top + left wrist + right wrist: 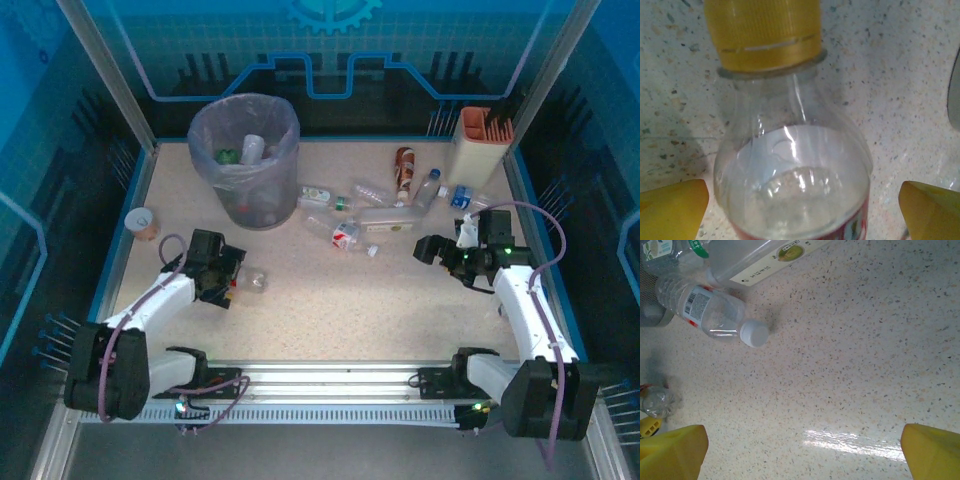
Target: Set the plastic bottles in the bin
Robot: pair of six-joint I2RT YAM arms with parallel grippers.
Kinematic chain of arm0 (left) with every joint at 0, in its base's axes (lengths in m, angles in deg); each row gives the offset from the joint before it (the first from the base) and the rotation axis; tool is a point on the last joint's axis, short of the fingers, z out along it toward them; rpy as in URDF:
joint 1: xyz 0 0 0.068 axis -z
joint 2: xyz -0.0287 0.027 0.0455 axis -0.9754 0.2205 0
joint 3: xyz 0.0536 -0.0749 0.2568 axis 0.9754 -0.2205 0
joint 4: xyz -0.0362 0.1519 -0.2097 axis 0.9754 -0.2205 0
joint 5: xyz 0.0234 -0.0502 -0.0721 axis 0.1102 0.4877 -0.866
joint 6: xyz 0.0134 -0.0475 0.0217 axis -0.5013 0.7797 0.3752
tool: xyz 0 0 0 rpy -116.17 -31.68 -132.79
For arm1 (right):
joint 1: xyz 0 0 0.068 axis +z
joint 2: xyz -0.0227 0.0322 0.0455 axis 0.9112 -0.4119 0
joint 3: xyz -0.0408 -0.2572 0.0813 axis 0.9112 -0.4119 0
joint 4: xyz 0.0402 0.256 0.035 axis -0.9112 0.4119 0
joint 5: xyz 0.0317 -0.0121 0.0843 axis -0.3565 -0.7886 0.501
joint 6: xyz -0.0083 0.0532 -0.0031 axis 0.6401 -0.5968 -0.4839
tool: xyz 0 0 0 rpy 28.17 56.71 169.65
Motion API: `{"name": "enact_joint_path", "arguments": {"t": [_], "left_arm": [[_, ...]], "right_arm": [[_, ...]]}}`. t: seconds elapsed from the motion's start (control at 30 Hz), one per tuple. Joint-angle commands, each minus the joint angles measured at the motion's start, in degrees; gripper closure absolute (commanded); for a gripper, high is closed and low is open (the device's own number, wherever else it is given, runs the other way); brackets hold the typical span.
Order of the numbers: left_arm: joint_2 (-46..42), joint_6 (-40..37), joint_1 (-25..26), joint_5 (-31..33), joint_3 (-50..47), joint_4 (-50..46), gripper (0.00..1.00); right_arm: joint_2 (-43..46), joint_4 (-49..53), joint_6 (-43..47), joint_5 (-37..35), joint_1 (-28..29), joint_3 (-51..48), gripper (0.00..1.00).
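The right gripper (802, 454) holds its jaws wide apart above the speckled surface (855, 365). A clear white-capped bottle (710, 312) lies on its side at upper left, just beside a larger labelled bottle (750, 257).

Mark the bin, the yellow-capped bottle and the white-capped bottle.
bin (246, 205): top external view, front wall.
yellow-capped bottle (790, 165): left wrist view, clear shoulder.
white-capped bottle (715, 315): right wrist view, clear body beside the label.
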Motion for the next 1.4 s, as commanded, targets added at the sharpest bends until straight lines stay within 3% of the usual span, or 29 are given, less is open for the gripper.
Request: {"name": "enact_joint_path", "arguments": {"t": [0.0, 0.57, 1.0, 1.2, 1.37], "left_arm": [[1.76, 3.74, 0.38, 1.95, -0.68, 3.34, 0.03], [0.95, 3.11, 0.96, 0.79, -1.85, 1.00, 0.35], [-6.27, -1.41, 0.91, 6.10, 3.01, -8.87, 0.41], [-9.44, -4.81, 0.85, 10.86, 7.67, -14.97, 0.49], [-13.87, -13.88, 0.69, 17.09, 15.21, -20.19, 0.59]], "right_arm": [[0.96, 0.60, 0.07, -0.83, 0.57, -0.55, 0.00], [0.30, -0.47, -1.03, -1.89, 0.59, -0.65, 0.00], [-3.21, -2.80, -1.44, -1.16, 0.90, 0.58, 0.00], [-3.61, -4.29, -2.05, -1.91, 0.90, 0.49, 0.00], [-2.91, -6.29, -3.29, -2.33, 0.90, 0.57, 0.00]]}}
